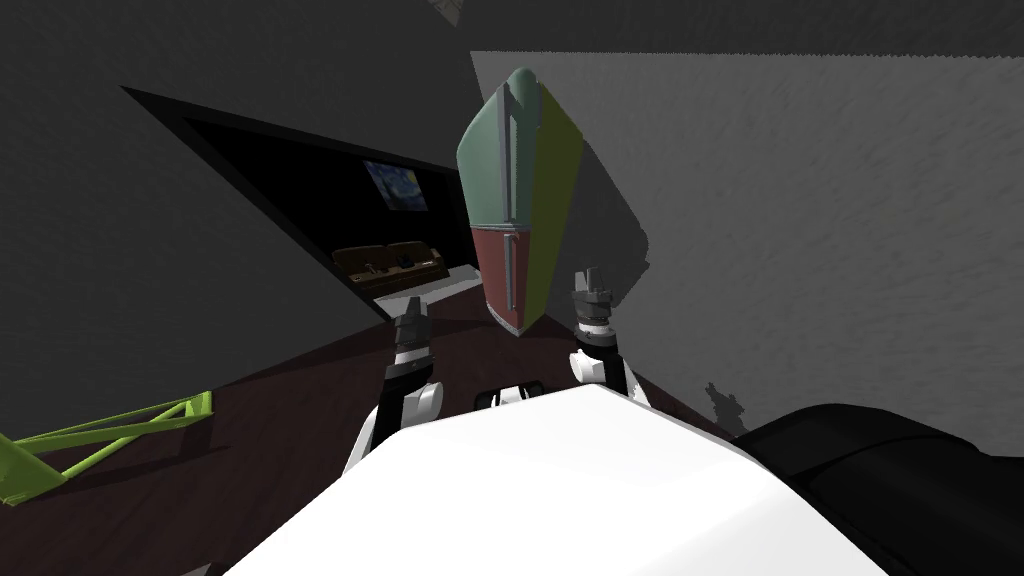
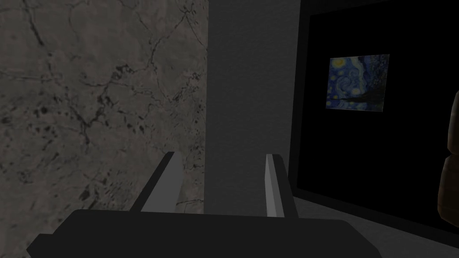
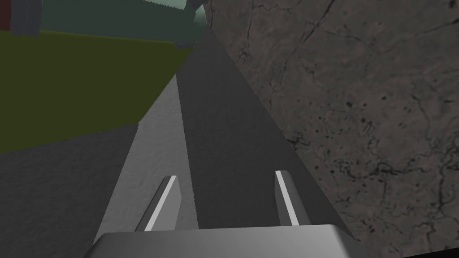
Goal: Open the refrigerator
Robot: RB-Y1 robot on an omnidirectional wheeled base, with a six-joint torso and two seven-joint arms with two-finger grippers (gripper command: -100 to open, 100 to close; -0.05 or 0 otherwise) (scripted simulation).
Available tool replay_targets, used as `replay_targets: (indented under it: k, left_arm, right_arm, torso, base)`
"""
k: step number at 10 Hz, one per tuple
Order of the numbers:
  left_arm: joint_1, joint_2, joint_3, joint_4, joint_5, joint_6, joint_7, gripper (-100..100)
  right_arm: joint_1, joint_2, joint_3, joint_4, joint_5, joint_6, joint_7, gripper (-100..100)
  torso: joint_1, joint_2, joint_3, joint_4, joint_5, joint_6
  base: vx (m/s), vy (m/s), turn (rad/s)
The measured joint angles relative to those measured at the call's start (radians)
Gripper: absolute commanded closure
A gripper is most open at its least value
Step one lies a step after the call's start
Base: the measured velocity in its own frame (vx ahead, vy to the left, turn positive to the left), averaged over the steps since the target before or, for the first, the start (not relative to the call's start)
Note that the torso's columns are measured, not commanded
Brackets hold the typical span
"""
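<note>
- One refrigerator point(image 1: 520, 200): tall, round-cornered, standing against the pale grey wall point(image 1: 800, 220) straight ahead, beyond and between both grippers.
- Its doors, two: upper dull green door point(image 1: 492, 150), lower dark red door point(image 1: 495, 275). Both sit flush with the body. One olive-yellow side panel point(image 1: 558, 190) faces the right arm.
- Its handles, two: grey upright bars, one on the green door point(image 1: 513, 150) and one on the red door point(image 1: 510, 268), in line with each other near the edge where the doors meet the olive side.
- Grippers, two, with two thin light grey blades each.
- Left gripper point(image 1: 412, 318): raised to the left of the red door, apart from it. In the left wrist view point(image 2: 223, 156) the blades stand wide apart with nothing between them.
- Right gripper point(image 1: 592, 285): raised just right of the refrigerator's lower corner, near it but not touching. In the right wrist view point(image 3: 226, 175) the blades are spread and bare, pointing along the grey wall beside the olive side point(image 3: 67, 89).
- One veined, mottled grey-brown surface point(image 3: 358, 112) lies beyond the wall in the right wrist view.
- One dark-framed doorway point(image 1: 300, 190) left of the refrigerator, opening on a black area.
- Through it: one blue swirled painting point(image 1: 397, 186) and one brown sofa point(image 1: 390, 262).
- One lime-green angled frame point(image 1: 100, 440) on the dark floor, far left.
- One black rounded bulk point(image 1: 880, 470) at lower right; cannot tell what it is.
</note>
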Motion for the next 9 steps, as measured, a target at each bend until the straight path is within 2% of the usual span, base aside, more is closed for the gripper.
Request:
replay_targets:
  k: [1,2,4,7,9]
  left_arm:
    - [0.0,0.0,0.0,0.0,0.0,0.0,0.0,0]
    - [0.0,0.0,0.0,0.0,0.0,0.0,0.0,0]
    - [0.0,0.0,0.0,0.0,0.0,0.0,0.0,0]
    - [0.0,0.0,0.0,0.0,0.0,0.0,0.0,0]
    - [0.0,0.0,0.0,0.0,0.0,0.0,0.0,0]
  right_arm:
    - [0.0,0.0,0.0,0.0,0.0,0.0,0.0,0]
    - [0.0,0.0,0.0,0.0,0.0,0.0,0.0,-100]
    - [-0.026,-0.036,-0.009,0.014,0.008,0.019,0.02,-100]
    - [-0.089,-0.088,-0.032,0.048,0.032,0.069,0.086,-100]
    - [-0.135,-0.1,-0.038,0.067,0.05,0.106,0.129,-100]
  torso:
    - [0.0,0.074,-0.148,0.074,0.0,0.0]
    - [0.0,0.148,-0.295,0.148,0.0,0.0]
    - [0.0,0.19,-0.384,0.19,0.0,0.0]
    - [0.0,0.193,-0.39,0.194,0.0,0.0]
    - [0.0,0.195,-0.389,0.195,0.0,0.0]
  base:
    - [0.0,0.0,0.0]
    - [0.012,-0.001,0.01]
    - [0.018,-0.004,0.023]
    - [0.028,-0.008,0.025]
    - [0.028,-0.007,0.035]
